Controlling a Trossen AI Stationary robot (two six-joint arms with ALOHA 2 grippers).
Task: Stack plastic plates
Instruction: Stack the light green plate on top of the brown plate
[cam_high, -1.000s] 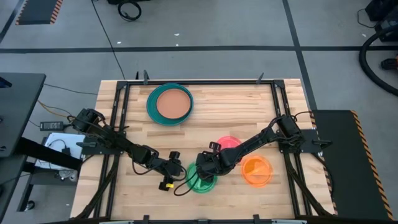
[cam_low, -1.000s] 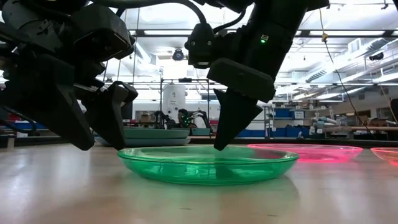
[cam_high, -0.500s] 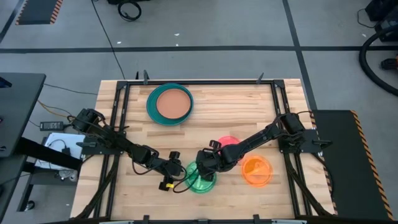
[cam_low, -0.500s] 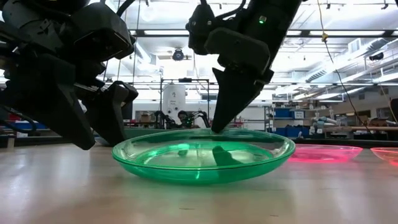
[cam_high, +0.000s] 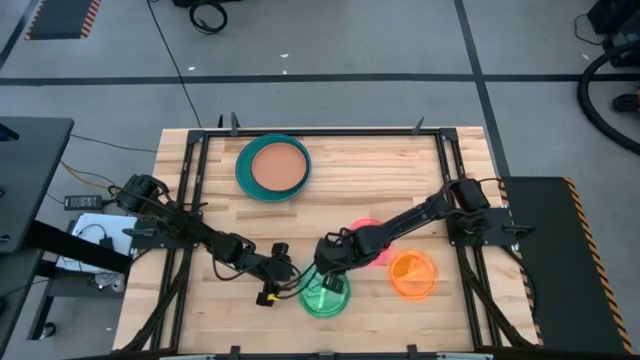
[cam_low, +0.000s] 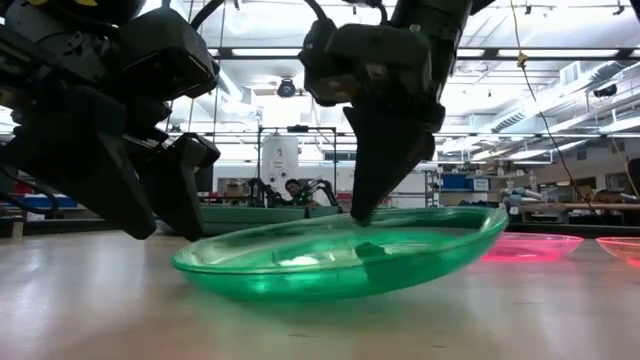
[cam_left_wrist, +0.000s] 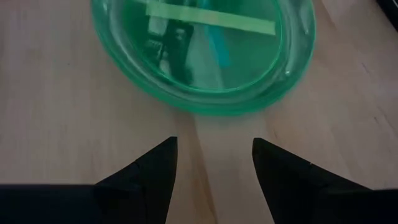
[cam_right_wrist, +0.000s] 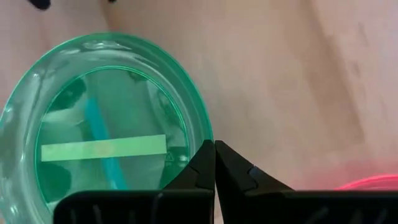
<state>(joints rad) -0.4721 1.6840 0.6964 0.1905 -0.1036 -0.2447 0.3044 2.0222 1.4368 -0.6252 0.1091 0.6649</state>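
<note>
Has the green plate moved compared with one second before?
Yes. In the high view the green plate slid away from the pink plate; the low view shows its pink-side edge tilted up.

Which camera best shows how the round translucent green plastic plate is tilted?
The low view: the round translucent green plastic plate sits tipped, one rim raised by the right hand. The high view shows only position; the wrist views show its rim and inside.

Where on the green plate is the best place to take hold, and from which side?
Take the green plate by its thin rim, from the side tilted up off the table. The right tool is shut on that rim; the left tool waits open beside it.
</note>
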